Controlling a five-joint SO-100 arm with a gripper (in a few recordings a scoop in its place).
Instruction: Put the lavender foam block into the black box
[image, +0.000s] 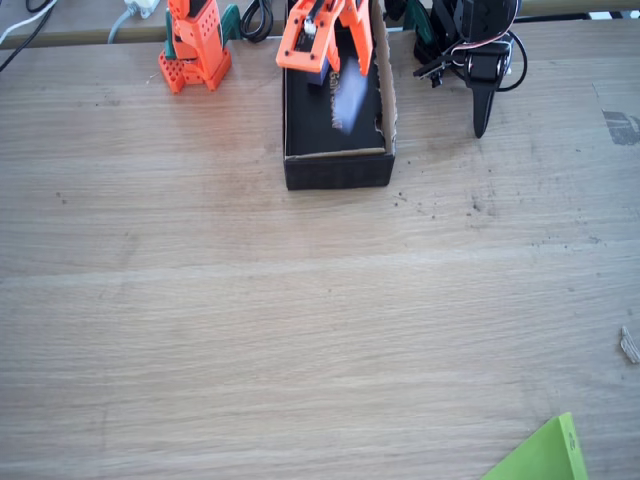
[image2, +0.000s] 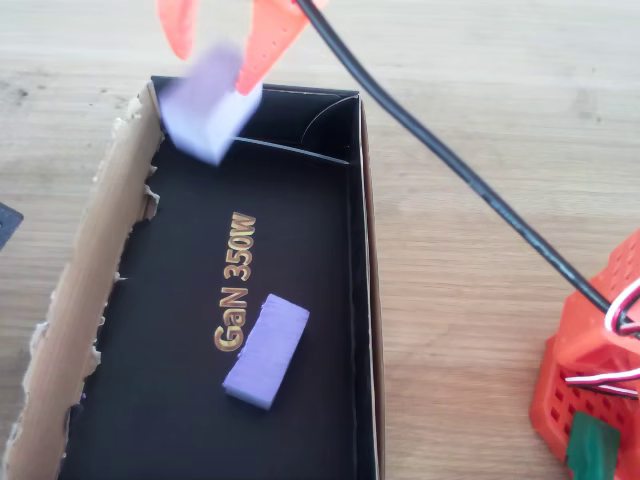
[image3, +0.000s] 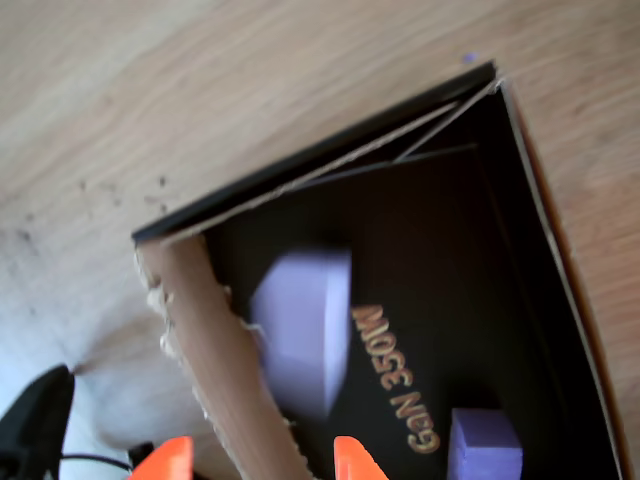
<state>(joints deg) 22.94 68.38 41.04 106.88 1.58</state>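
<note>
The black box (image: 338, 170) (image2: 365, 300) (image3: 330, 160) lies open at the table's far edge, with gold "GaN 350W" lettering on its floor. My orange gripper (image: 325, 50) (image2: 215, 55) (image3: 262, 462) hangs over it, open, fingers spread wide. The lavender foam block (image: 348, 100) (image2: 205, 105) (image3: 300, 330) shows as a motion-blurred shape just below the fingertips, over the box's end near a torn brown wall. In the wrist view it sits clear of both fingers. A slimmer lavender block (image2: 266, 350) (image3: 483, 445) rests flat on the box floor beside the lettering.
The arm's orange base (image: 195, 45) (image2: 590, 370) stands beside the box, and a black cable (image2: 450, 170) crosses above the table. A green sheet corner (image: 545, 455) pokes in at the near right. Bare wooden table (image: 300, 330) stretches in front of the box.
</note>
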